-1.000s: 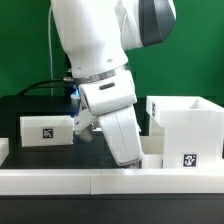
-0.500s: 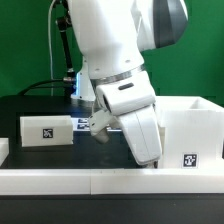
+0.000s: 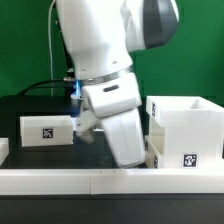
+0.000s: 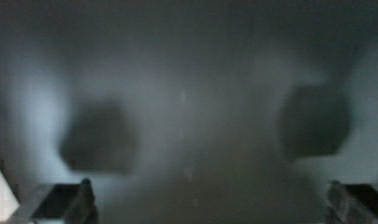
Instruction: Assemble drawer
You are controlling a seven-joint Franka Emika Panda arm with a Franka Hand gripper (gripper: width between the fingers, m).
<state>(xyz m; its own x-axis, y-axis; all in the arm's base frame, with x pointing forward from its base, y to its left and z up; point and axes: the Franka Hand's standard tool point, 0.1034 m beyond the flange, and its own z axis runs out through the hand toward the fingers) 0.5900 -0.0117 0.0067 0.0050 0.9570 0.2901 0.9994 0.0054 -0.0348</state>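
Observation:
A small white drawer tray [image 3: 45, 130] with a square tag stands on the dark table at the exterior view's left. The large white casing [image 3: 185, 125], open on top and also tagged, stands at the right. The arm's white hand [image 3: 115, 115] hangs low between them, close to the casing's lower left, and hides its own fingers there. In the wrist view my gripper [image 4: 212, 205] is open. Its dark fingertips [image 4: 69, 202] sit far apart with nothing between them. That view is blurred grey with two dark patches. A second tray shows low in the casing.
A low white border rail [image 3: 60, 180] runs along the table's front edge. A green wall and dark cables [image 3: 40, 88] are at the back left. The arm hides the table's middle.
Half a second ago the arm had swung to the exterior view's right, toward the casing. It is now back to the left, still near the casing. The tray and casing have not moved.

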